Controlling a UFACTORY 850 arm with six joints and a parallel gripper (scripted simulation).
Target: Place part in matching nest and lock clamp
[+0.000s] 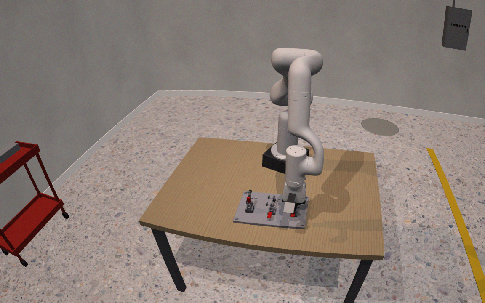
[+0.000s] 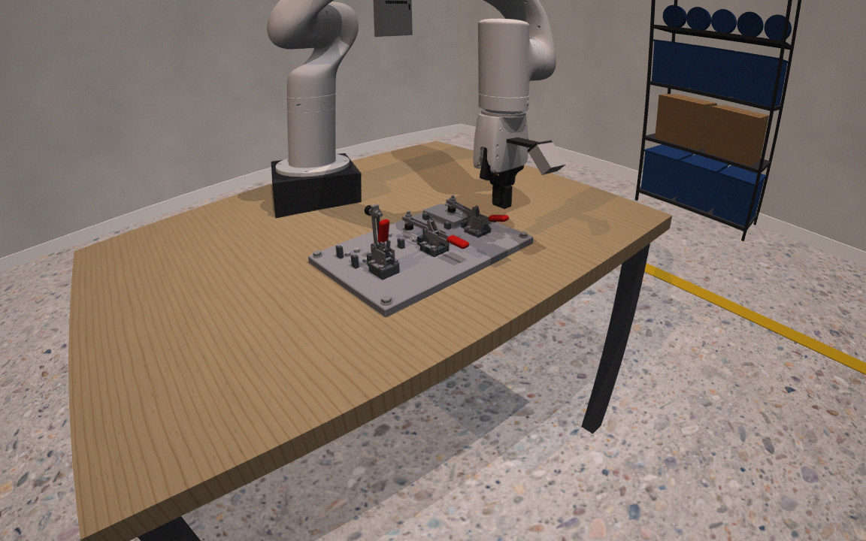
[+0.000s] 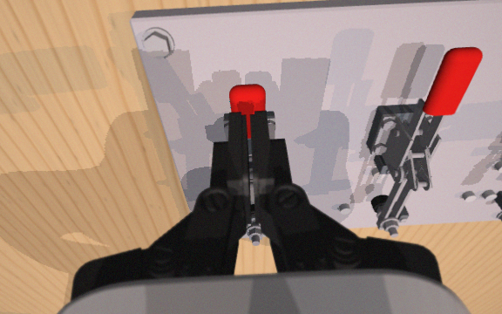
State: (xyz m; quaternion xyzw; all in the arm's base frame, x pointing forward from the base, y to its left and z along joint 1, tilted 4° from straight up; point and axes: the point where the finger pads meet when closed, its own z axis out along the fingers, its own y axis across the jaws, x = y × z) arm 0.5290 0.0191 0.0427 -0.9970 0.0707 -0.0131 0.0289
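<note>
The grey fixture plate (image 2: 422, 252) (image 1: 270, 211) carries three toggle clamps. My gripper (image 2: 503, 197) (image 3: 249, 136) is shut and empty, and it hangs a little above the red handle (image 2: 498, 217) (image 3: 247, 97) of the clamp at the plate's end nearest the arm's wrist. That handle lies low. A flat grey part (image 2: 441, 215) seems to lie in that nest under the clamp bar; my fingers hide it in the wrist view. The middle clamp's handle (image 2: 458, 240) (image 3: 451, 83) also lies low. The third clamp's handle (image 2: 383, 231) stands upright.
The arm's black base (image 2: 316, 186) stands behind the plate. A dark shelf rack (image 2: 715, 107) stands off the table to the right. A red cart (image 1: 6, 195) stands on the floor far to the left.
</note>
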